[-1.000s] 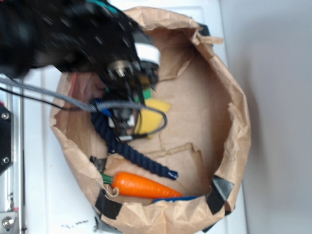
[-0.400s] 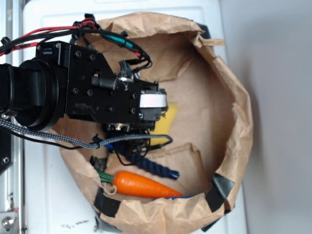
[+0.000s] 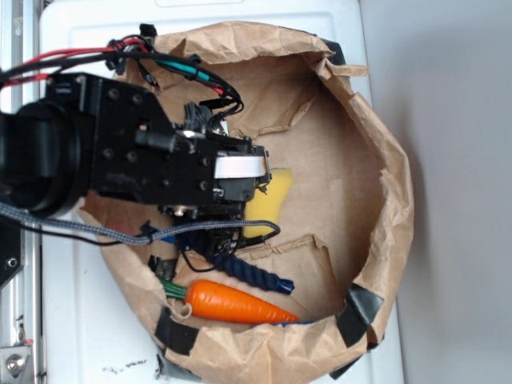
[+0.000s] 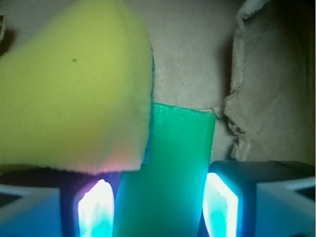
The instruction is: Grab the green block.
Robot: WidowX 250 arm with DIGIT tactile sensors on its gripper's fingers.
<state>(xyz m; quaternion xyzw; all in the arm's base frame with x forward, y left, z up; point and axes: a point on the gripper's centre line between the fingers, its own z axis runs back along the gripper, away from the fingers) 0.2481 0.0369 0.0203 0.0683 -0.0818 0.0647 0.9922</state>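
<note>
Green block (image 4: 168, 168): long axis running lengthwise between gripper (image 4: 158, 205) pads, far end under edge of yellow sponge (image 4: 74, 84). Jaws partly open, clamped on it.

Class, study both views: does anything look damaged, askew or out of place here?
Yes. The brown paper lining is torn and crumpled, with ragged flaps on its floor. In the wrist view the yellow sponge overlaps one edge of the green block, crowding the gripper.
</note>
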